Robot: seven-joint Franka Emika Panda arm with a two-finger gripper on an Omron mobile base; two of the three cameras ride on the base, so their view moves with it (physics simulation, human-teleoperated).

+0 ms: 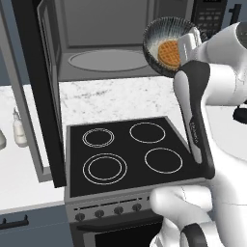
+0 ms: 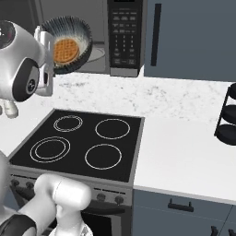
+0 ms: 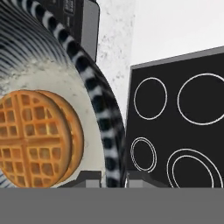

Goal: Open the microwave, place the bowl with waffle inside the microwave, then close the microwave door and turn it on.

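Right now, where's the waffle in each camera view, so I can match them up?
Left base view: waffle upper right, in the tilted bowl.
Right base view: upper left, beside the microwave buttons.
Hand view: lower left, large.
Shared landmark: the black stovetop.

The microwave (image 1: 120, 38) stands at twelve o'clock behind the stovetop (image 1: 128, 152), its door (image 1: 41, 91) swung out to nine o'clock over the counter (image 1: 19, 169). A bottle (image 1: 19, 129) sits on that counter, left of the door. The bowl (image 1: 166, 46) hangs tilted above the stovetop's rear, in front of the microwave's mouth at its right side, with the waffle (image 1: 169, 53) inside it. The button panel (image 2: 124, 37) lies at the microwave's three o'clock, and a cabinet (image 2: 193, 37) is beyond it.
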